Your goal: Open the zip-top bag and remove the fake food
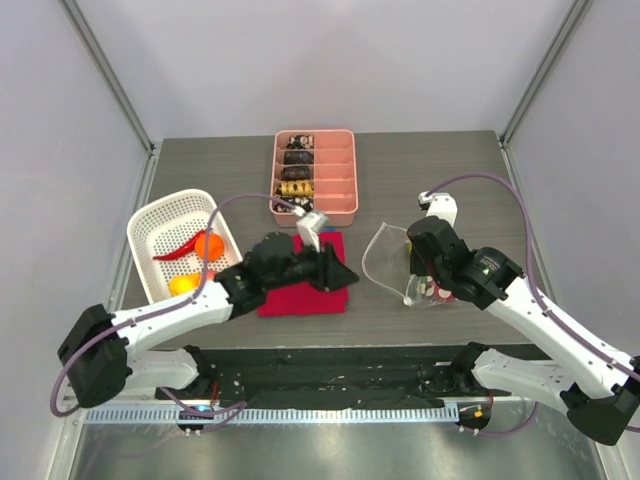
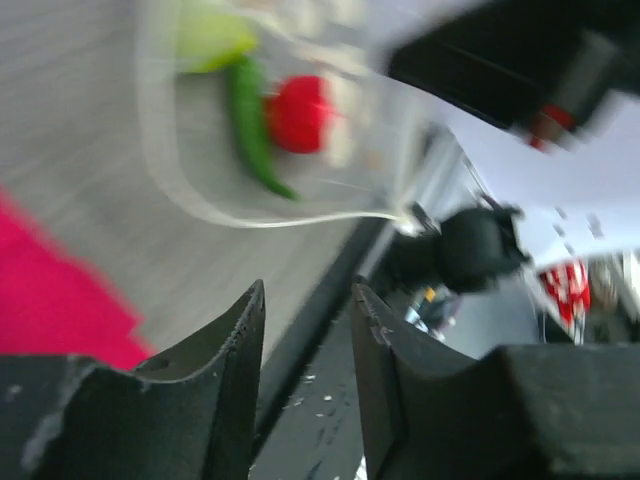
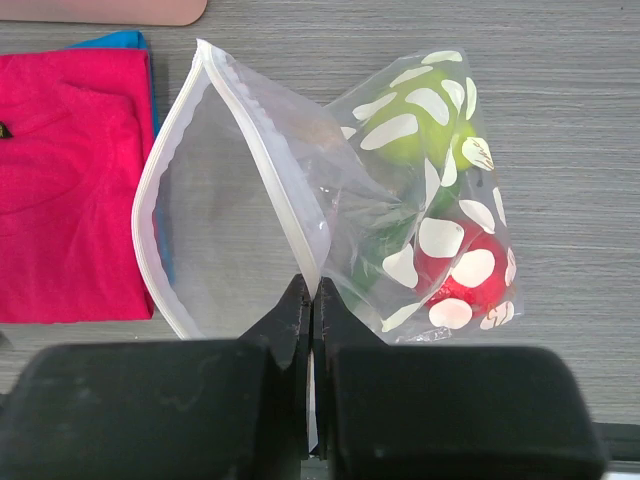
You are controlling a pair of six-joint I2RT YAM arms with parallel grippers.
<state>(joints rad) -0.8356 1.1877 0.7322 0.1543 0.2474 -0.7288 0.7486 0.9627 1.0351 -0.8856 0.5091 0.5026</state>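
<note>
The zip-top bag (image 3: pixel 420 190) stands on the surface (image 3: pixel 570 110) with its mouth open and some fake food (image 3: pixel 450 275) inside. The right gripper (image 3: pixel 311 300) is closed tight on the bag's rim. The left gripper (image 2: pixel 308 310), partly open and empty, is near the mouth, over a pink cloth (image 3: pixel 70 160).

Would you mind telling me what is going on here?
The right pincer is shut on the rim of the zip-top bag, holding its mouth open. The left pincer, open and empty, points toward the bag. A chili, an orange and a yellow fruit lie in the basket; a green fruit, a pod and a red apple are in the bag.
</note>
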